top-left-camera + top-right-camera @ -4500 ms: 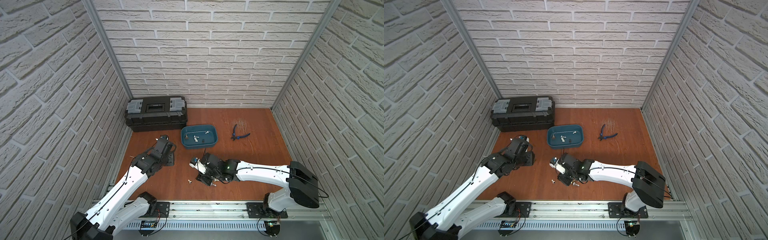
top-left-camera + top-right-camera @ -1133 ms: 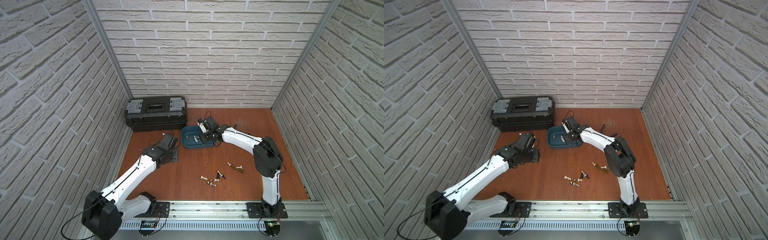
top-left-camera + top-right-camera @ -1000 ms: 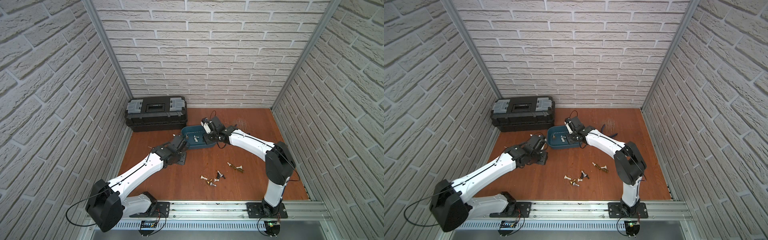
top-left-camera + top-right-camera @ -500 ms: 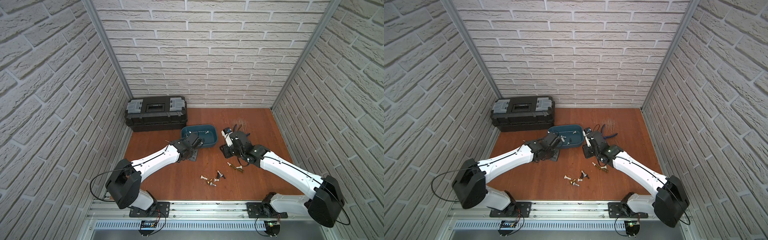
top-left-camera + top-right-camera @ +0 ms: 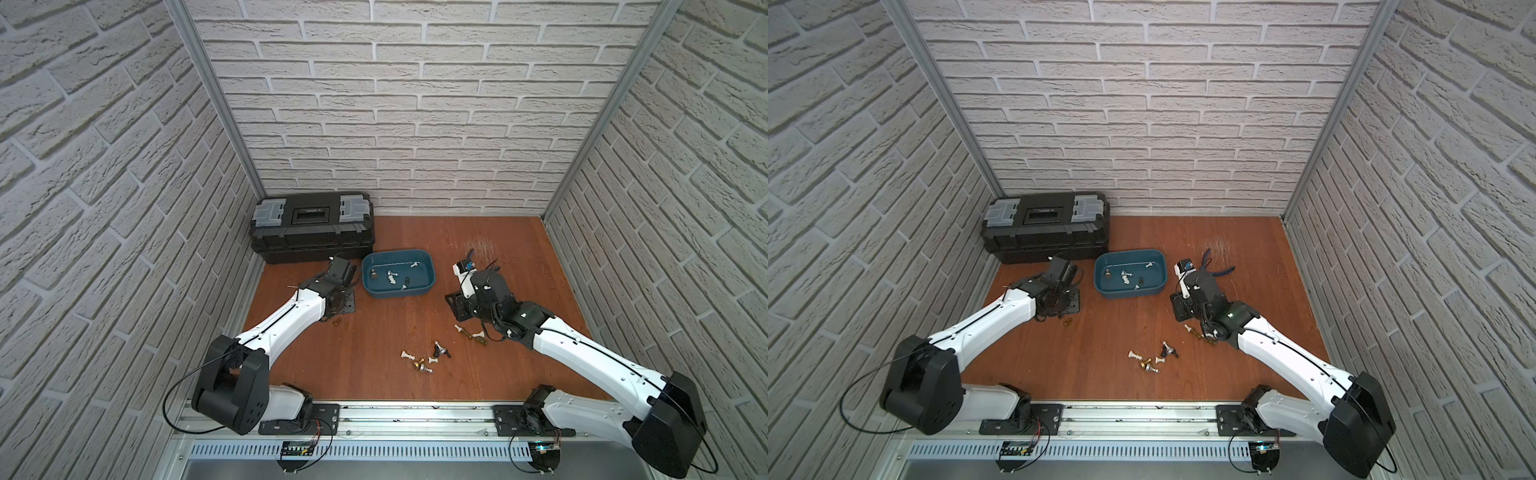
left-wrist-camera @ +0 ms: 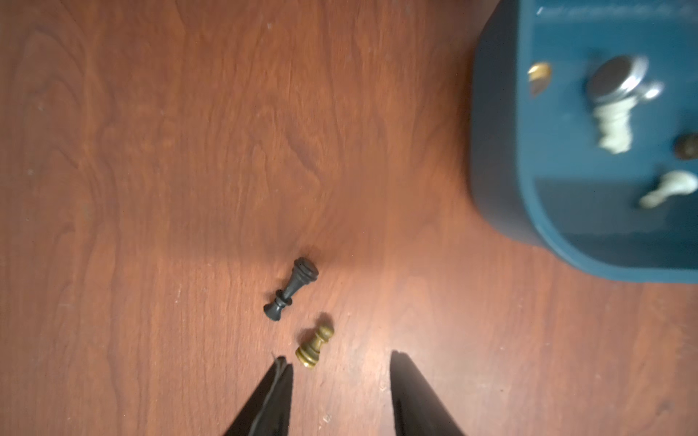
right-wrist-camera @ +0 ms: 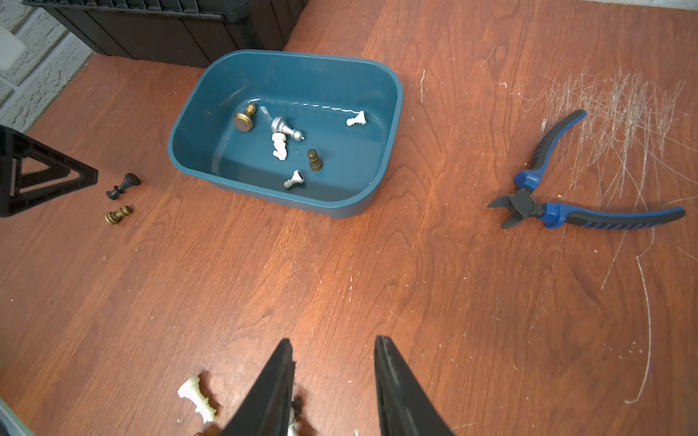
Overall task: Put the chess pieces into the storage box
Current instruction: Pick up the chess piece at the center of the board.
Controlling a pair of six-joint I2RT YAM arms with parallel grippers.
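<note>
Left hand (image 6: 338,356), as your left wrist camera shows it: the two dark fingers stand moderately apart with nothing between them, low over the wooden surface (image 6: 151,151). A gold pawn (image 6: 314,347) lies on its side just ahead of the gap, closer to one fingertip than to the other and not gripped. A black piece (image 6: 291,288) lies toppled just beyond the pawn. The storage box (image 6: 502,151) sits farther ahead of this hand and off to one side, near both pieces but apart from them. Right hand (image 7: 333,339), as your right wrist camera shows it: the fingers are likewise parted and hold nothing. The storage box lies well ahead of this hand, and you can count six chess pieces (image 7: 281,145) inside it, in gold, silver, white and a dark tone. Blue-handled pliers (image 7: 566,215) lie ahead of the hand, off to the side away from the box. A white piece (image 7: 196,400) lies on the surface just beside one finger, and more pieces are partly hidden under the hand. In both top views the box sits between your two hands, a black toolbox (image 5: 311,226) stands beyond the left hand against the back wall, and a loose cluster (image 5: 426,361) of pieces lies nearer to you than the right hand.
</note>
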